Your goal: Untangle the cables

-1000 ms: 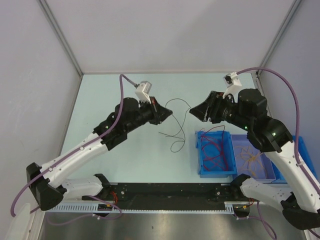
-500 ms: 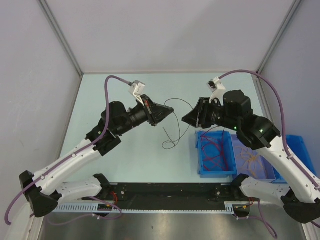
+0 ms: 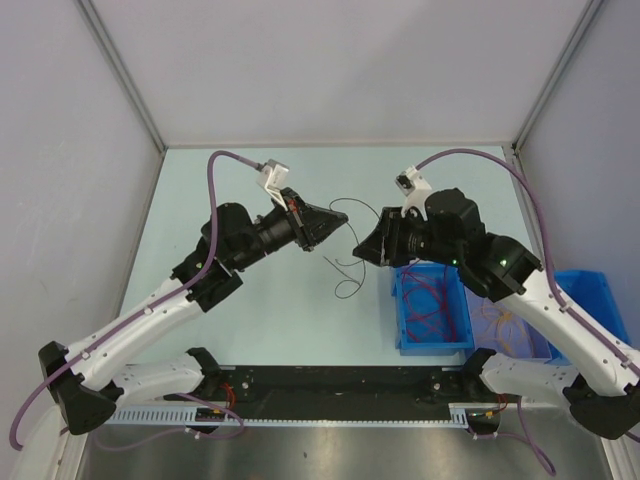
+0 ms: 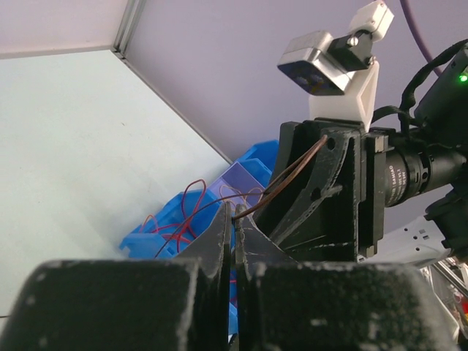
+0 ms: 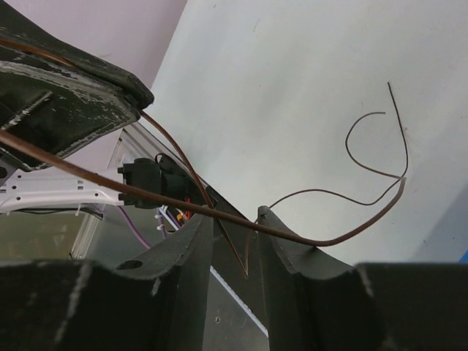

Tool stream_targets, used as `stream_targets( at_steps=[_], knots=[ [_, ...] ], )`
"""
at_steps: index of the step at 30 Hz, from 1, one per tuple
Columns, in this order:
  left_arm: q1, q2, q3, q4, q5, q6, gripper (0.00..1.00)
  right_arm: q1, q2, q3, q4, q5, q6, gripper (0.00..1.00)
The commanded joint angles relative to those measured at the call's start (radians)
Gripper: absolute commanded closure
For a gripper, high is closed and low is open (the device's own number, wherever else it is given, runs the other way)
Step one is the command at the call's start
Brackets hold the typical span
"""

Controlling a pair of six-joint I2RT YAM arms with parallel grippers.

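Observation:
A thin brown cable (image 3: pixel 345 272) runs between my two grippers above the table's middle, its loose loops hanging down to the table. My left gripper (image 3: pixel 338 221) is shut on it partway along; in the left wrist view the jaws (image 4: pixel 235 217) pinch the cable (image 4: pixel 281 186) at their tips. My right gripper (image 3: pixel 358 250) is close to the left one. In the right wrist view it (image 5: pixel 235 219) is open, with the cable (image 5: pixel 146 194) lying across the gap at the fingertips. More cables, red and purple (image 3: pixel 430 300), lie in a blue bin.
The blue bin (image 3: pixel 435 347) stands right of centre under the right arm. Beside it is a pale bin (image 3: pixel 530 352) with orange cables (image 3: pixel 503 322), and another blue bin (image 3: pixel 592 290) at the far right. Grey walls enclose the table.
My right gripper has moved left and nearer, closing on the left gripper. The left gripper turned slightly and stayed shut on the cable. The cable's hanging loops have bunched between them.

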Motion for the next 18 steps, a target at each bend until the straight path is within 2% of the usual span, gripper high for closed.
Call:
stream_targets(
  at_steps=[1, 3, 5, 7, 9, 10, 12, 13, 17, 18],
  knots=[
    [0.000, -0.018, 0.015, 0.032, -0.017, -0.008, 1.00, 0.017, 0.018, -0.006, 0.059, 0.009, 0.012, 0.67],
    [0.000, -0.019, 0.013, 0.032, -0.022, -0.013, 1.00, 0.027, 0.025, -0.009, 0.066, 0.014, 0.014, 0.73],
    [-0.001, -0.018, 0.009, 0.034, -0.023, -0.019, 1.00, 0.034, 0.027, -0.009, 0.074, 0.014, 0.017, 0.84],
    [-0.001, -0.019, 0.006, 0.020, -0.063, -0.035, 1.00, 0.038, 0.022, -0.009, 0.085, 0.014, 0.021, 1.00],
    [0.000, -0.016, 0.015, -0.078, -0.152, -0.065, 0.98, 0.038, 0.008, -0.008, 0.090, 0.011, 0.029, 1.00],
    [0.002, -0.012, 0.031, -0.139, -0.277, -0.107, 0.90, 0.038, 0.002, -0.009, 0.091, 0.009, 0.029, 1.00],
    [0.013, 0.001, 0.045, -0.262, -0.348, -0.143, 0.79, 0.038, -0.007, -0.008, 0.090, 0.000, 0.031, 1.00],
    [0.020, 0.004, 0.041, -0.281, -0.361, -0.160, 0.66, 0.038, -0.015, -0.005, 0.088, -0.003, 0.031, 1.00],
    [0.066, 0.017, -0.010, -0.310, -0.368, -0.210, 0.49, 0.040, -0.021, 0.008, 0.085, -0.055, 0.031, 1.00],
    [0.074, 0.025, -0.016, -0.325, -0.375, -0.236, 0.41, 0.038, -0.021, 0.015, 0.085, -0.066, 0.028, 1.00]
  ],
)
